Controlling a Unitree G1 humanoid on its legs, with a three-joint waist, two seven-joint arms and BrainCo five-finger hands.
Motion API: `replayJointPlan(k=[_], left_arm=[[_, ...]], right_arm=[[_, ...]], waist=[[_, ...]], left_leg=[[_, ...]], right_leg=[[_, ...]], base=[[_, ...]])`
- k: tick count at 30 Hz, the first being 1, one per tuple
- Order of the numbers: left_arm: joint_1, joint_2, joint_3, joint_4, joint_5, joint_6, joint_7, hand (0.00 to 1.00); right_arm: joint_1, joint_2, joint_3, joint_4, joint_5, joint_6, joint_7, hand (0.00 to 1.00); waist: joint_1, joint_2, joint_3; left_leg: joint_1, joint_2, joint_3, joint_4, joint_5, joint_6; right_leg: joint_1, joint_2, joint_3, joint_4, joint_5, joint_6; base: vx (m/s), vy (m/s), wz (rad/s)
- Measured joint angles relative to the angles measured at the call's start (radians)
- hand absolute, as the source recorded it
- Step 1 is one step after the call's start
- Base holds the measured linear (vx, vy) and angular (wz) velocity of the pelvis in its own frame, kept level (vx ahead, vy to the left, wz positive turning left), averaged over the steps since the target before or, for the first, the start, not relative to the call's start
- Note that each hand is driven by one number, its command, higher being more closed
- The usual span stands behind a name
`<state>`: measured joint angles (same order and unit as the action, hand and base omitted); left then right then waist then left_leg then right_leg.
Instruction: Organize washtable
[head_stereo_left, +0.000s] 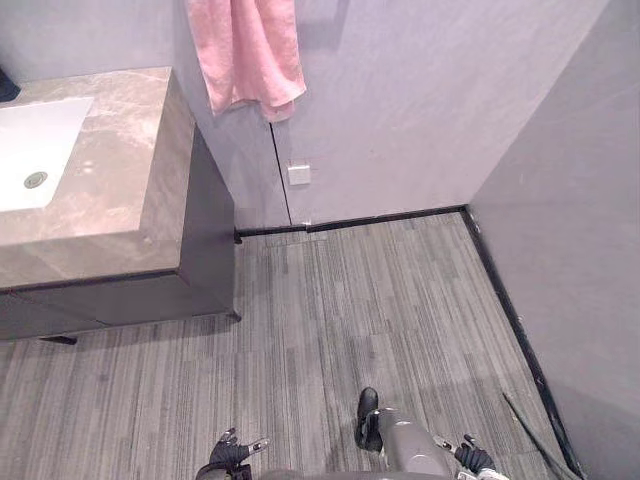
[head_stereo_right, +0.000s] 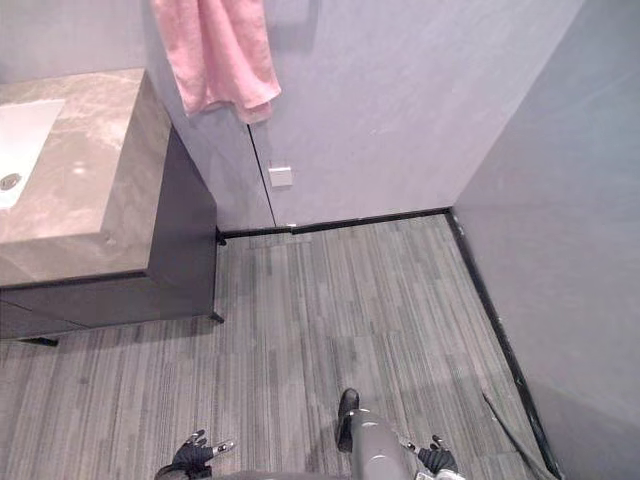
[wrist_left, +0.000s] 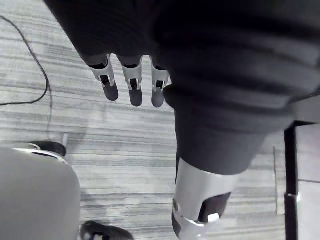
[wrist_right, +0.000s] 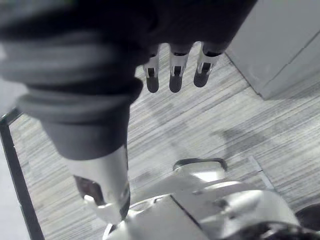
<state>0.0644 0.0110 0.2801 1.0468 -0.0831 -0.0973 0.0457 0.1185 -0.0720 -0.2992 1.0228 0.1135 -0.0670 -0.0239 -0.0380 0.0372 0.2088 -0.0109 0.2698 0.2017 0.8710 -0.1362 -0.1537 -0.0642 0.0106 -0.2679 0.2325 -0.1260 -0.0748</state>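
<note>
Well, we are standing back from the washtable (head_stereo_left: 120, 190), which is sitting at ten o'clock with its white sink (head_stereo_left: 35, 140) set into the marble top. Both hands are hanging low at six o'clock. The left hand (head_stereo_left: 230, 455) and the right hand (head_stereo_left: 472, 458) are showing straight, parted fingers (wrist_left: 135, 87) and are holding nothing.

We are judging the main risk to be the counter's square near corner. Turning in too tightly could be knocking the left arm against it, or dragging on the pink towel (head_stereo_left: 245, 50) hanging at eleven o'clock. Open floor (head_stereo_left: 380, 300) is stretching from six toward twelve o'clock, while the side wall (head_stereo_left: 580, 250) is closing it off at three o'clock.
</note>
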Motion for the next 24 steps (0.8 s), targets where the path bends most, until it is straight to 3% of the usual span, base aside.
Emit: replayJointPlan(k=[3,5,6,7,9,10,11,12,13,15,17,20,22,24], left_arm=[[-0.013,-0.009,0.002,-0.048,-0.004,-0.008,0.000,0.00],[-0.024,-0.008,-0.009,-0.051,-0.006,-0.018,0.001,0.00],[-0.025,-0.011,-0.012,-0.057,-0.009,-0.021,0.003,0.00],[-0.025,-0.010,-0.013,-0.057,-0.011,-0.021,0.004,0.00],[-0.018,-0.012,-0.015,-0.054,-0.018,-0.020,0.006,0.00],[-0.007,-0.018,-0.015,-0.045,-0.025,-0.020,0.006,0.00],[-0.003,-0.015,-0.014,-0.043,-0.028,-0.021,0.006,0.00],[-0.005,0.003,-0.014,-0.043,-0.031,-0.021,0.005,0.00],[-0.005,0.017,-0.015,-0.040,-0.032,-0.020,0.005,0.00],[-0.005,0.022,-0.015,-0.028,-0.032,-0.020,0.005,0.00],[-0.007,0.037,-0.052,-0.006,-0.031,-0.018,0.003,0.00],[-0.010,0.049,-0.073,0.024,-0.031,-0.014,0.003,0.00],[-0.010,0.045,-0.074,0.026,-0.031,-0.007,0.002,0.00],[-0.022,0.038,-0.072,0.027,-0.031,0.000,0.003,0.00]], right_arm=[[-0.012,0.014,0.003,-0.032,0.009,-0.003,0.000,0.00],[-0.023,0.024,0.002,-0.034,0.018,-0.004,0.000,0.00],[-0.023,0.043,0.002,-0.040,0.026,-0.004,0.000,0.00],[-0.023,0.048,0.002,-0.042,0.028,-0.004,0.000,0.00],[-0.023,0.055,0.005,-0.043,0.033,-0.004,0.000,0.00],[-0.023,0.054,0.019,-0.036,0.033,-0.004,0.000,0.00],[-0.022,0.054,0.029,-0.029,0.033,-0.003,-0.001,0.00],[-0.023,0.066,0.034,-0.023,0.033,-0.001,-0.002,0.00],[-0.023,0.081,0.040,-0.016,0.033,-0.001,0.000,0.00],[-0.017,0.090,0.040,-0.016,0.032,-0.002,0.002,0.00],[-0.020,0.084,0.038,-0.016,0.032,-0.005,0.004,0.00],[-0.027,0.081,0.036,-0.020,0.032,-0.010,0.006,0.00],[-0.028,0.076,0.042,-0.020,0.032,-0.016,0.007,0.00],[-0.028,0.074,0.036,-0.028,0.033,-0.024,0.007,0.00]], waist=[[0.025,-0.019,0.007],[0.049,-0.024,0.008],[0.055,-0.029,0.007],[0.054,-0.029,0.007],[0.055,-0.020,0.001],[0.060,-0.020,-0.011],[0.060,-0.030,-0.022],[0.061,-0.058,-0.039],[0.062,-0.089,-0.051],[0.072,-0.099,-0.058],[0.076,-0.097,-0.057],[0.055,-0.096,-0.056],[0.051,-0.091,-0.054],[0.047,-0.085,-0.054]], left_leg=[[-0.119,0.030,0.086,0.042,-0.062,0.034],[-0.176,0.021,0.148,-0.079,-0.081,0.060],[-0.203,-0.012,0.171,-0.256,-0.081,0.067],[-0.207,-0.029,0.170,-0.329,-0.076,0.066],[-0.213,-0.081,0.146,-0.588,0.002,0.072],[-0.216,-0.103,0.116,-0.620,0.099,0.113],[-0.216,-0.121,0.106,-0.625,0.136,0.141],[-0.212,-0.158,0.115,-0.628,0.122,0.158],[-0.204,-0.189,0.127,-0.624,0.091,0.178],[-0.162,-0.213,0.134,-0.626,0.064,0.187],[-0.062,-0.250,0.120,-0.665,0.009,0.202],[0.066,-0.270,0.095,-0.703,-0.022,0.209],[0.138,-0.268,0.077,-0.752,-0.022,0.209],[0.190,-0.261,0.031,-0.787,-0.024,0.205]], right_leg=[[0.113,0.000,0.023,-0.085,-0.003,-0.001],[0.164,-0.016,0.026,-0.123,-0.002,0.003],[0.205,-0.039,0.018,-0.149,-0.013,0.030],[0.220,-0.047,0.014,-0.156,-0.022,0.044],[0.266,-0.063,0.005,-0.179,-0.052,0.090],[0.283,-0.069,0.009,-0.183,-0.072,0.117],[0.287,-0.082,0.010,-0.181,-0.084,0.132],[0.289,-0.119,0.013,-0.172,-0.099,0.147],[0.273,-0.158,0.024,-0.112,-0.103,0.154],[0.235,-0.190,0.050,0.027,-0.103,0.154],[0.090,-0.250,0.119,0.437,-0.031,0.227],[-0.036,-0.255,0.149,0.701,-0.095,0.211],[-0.107,-0.230,0.119,0.685,-0.135,0.173],[-0.188,-0.185,0.089,0.520,-0.151,0.161]], base=[[0.41,-0.098,-0.27],[0.27,0.017,-0.22],[0.31,0.077,0.02],[0.31,0.109,0.10],[0.37,0.238,0.09],[0.45,0.330,0.03],[0.42,0.291,0.07],[0.44,0.229,0.14],[0.42,0.216,0.12],[0.40,0.229,-0.01],[0.43,0.253,0.12],[0.36,0.133,0.36],[0.35,0.062,0.39],[0.34,-0.028,0.63]])
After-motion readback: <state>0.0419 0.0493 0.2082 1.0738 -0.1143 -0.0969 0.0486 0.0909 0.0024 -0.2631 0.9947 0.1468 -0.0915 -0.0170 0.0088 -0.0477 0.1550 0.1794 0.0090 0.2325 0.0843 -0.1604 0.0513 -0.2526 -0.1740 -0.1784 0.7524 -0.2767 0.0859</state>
